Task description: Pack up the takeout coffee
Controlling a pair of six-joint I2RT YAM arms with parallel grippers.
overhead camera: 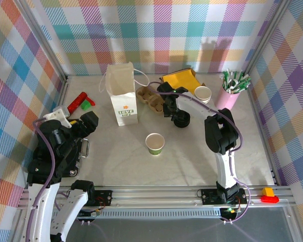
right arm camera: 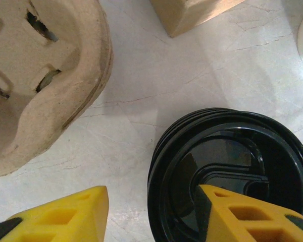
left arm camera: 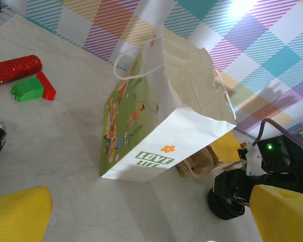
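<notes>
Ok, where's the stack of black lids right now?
Top view: the stack of black lids sits right of centre, beside the cup carrier, under the right gripper.

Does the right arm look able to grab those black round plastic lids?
Likely yes: the right end effector hangs over the stack of black round plastic lids, its fingers straddling the rim, nothing between.

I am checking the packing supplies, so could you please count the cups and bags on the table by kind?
paper cups: 2
pink cup of sticks: 1
paper bag: 1
Total: 4
</notes>
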